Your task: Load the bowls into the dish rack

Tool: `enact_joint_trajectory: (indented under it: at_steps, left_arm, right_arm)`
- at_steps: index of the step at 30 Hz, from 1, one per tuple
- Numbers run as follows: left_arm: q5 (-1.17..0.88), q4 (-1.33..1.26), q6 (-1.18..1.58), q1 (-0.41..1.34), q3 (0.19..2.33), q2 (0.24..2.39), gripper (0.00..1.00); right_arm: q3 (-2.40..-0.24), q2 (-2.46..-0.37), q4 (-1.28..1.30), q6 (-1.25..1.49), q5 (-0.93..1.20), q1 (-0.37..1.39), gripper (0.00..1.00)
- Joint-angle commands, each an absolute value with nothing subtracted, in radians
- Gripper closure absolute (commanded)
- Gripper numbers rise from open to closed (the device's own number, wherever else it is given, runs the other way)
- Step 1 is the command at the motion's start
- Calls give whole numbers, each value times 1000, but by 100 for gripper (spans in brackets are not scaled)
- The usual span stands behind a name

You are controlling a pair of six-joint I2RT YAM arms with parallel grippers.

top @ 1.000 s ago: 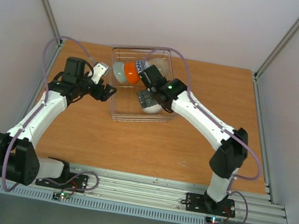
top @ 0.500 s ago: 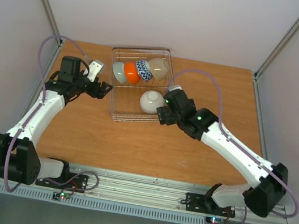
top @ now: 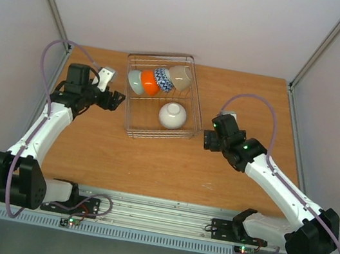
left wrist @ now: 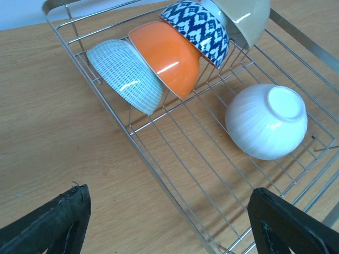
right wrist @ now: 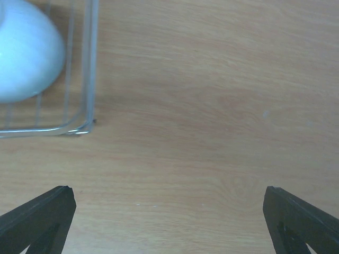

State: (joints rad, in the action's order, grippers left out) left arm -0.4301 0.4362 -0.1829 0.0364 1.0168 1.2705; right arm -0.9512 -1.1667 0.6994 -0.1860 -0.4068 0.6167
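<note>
The silver wire dish rack (top: 132,128) stands at the table's back middle. Along its far side lean the pale blue-green bowl (top: 136,81), the orange bowl (top: 149,82), the blue-and-white zigzag bowl (top: 163,78) and the cream bowl (top: 179,76). The white bowl (top: 172,115) lies upside down on the rack floor. The left wrist view shows all of them: pale bowl (left wrist: 124,75), orange (left wrist: 165,57), zigzag (left wrist: 197,29), cream (left wrist: 241,16), white (left wrist: 267,120), and the rack (left wrist: 175,182). My left gripper (top: 114,100) is open and empty, left of the rack. My right gripper (top: 209,140) is open and empty, right of the rack.
The right wrist view shows bare wood with the rack's corner (right wrist: 85,127) and part of the white bowl (right wrist: 24,53) at upper left. Grey walls and metal posts bound the table on three sides.
My right gripper has let go of the white bowl in the rack and drawn back to the right, out of the rack. My left gripper has shifted slightly left.
</note>
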Motion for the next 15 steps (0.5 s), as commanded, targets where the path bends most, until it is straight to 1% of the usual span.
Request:
enact_joint_trajectory:
  at_steps: [1, 5, 10, 15]
  left_arm:
    - [-400, 372, -171, 22, 1003, 1269, 19]
    - [-393, 373, -169, 17, 1004, 1270, 18]
    - [-378, 370, -171, 12, 1003, 1271, 18]
    - [-381, 368, -170, 12, 1003, 1273, 18]
  right_arm:
    - [-934, -1173, 668, -83, -433, 546, 1]
    - [-958, -1230, 713, -49, -497, 536, 2]
    - [-935, -1218, 692, -54, -514, 534, 2]
    - [-959, -1244, 721, -32, -549, 531, 2]
